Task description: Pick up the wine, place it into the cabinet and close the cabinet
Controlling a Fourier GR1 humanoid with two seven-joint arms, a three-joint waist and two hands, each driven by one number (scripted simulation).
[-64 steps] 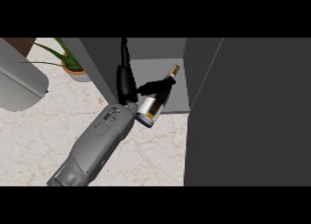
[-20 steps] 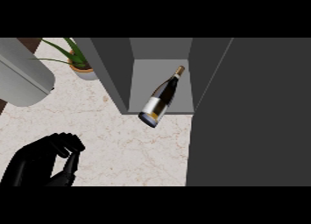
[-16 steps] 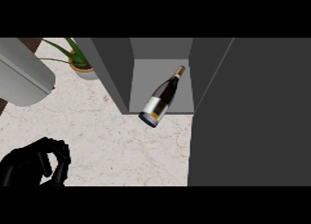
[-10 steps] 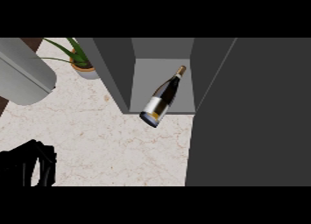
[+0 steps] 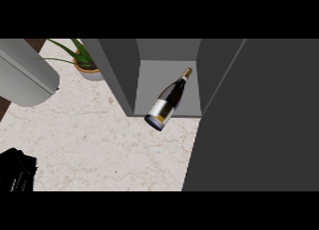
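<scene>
Wine: dark glass wine bottle (image 5: 168, 100) with a white-and-gold label, lying tilted in the open grey cabinet (image 5: 167, 57).
Long axis: neck points up-right into the cabinet; base juts past the front edge over the counter.
Left hand: black left hand (image 5: 12, 172) at lower left, well apart from the bottle; whether the fingers are curled cannot be told.
Surface: pale marble counter (image 5: 102, 148).
Room: dark cabinet door (image 5: 268, 117) at right; potted green plant (image 5: 84, 63) and a grey cylinder (image 5: 19, 72) at upper left.
</scene>
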